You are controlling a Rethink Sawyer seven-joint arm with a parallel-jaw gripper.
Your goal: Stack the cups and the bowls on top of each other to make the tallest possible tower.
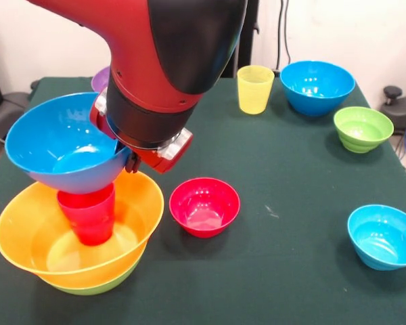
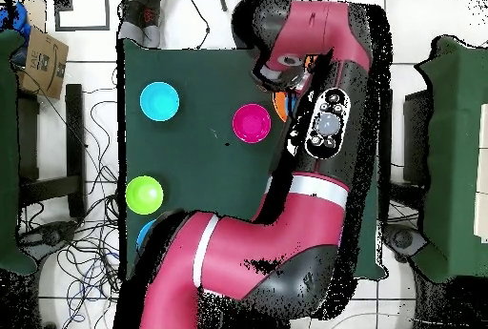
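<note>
My gripper (image 1: 128,162) is shut on the right rim of a medium blue bowl (image 1: 54,145) and holds it tilted, its base on or just above the red cup (image 1: 91,220). The red cup stands upright inside the large orange bowl (image 1: 27,237), which sits nested in the lime-green bowl (image 1: 95,286) at the table's front left. The fingers are mostly hidden by the wrist. In the overhead view the arm covers the tower; only a sliver of the orange bowl (image 2: 279,106) shows.
A small red bowl (image 1: 204,206) sits just right of the tower. The yellow cup (image 1: 255,88), a second medium blue bowl (image 1: 317,84), a ribbed green bowl (image 1: 363,128) and a small blue bowl (image 1: 384,237) stand to the right. A purple bowl (image 1: 100,79) peeks out behind the arm.
</note>
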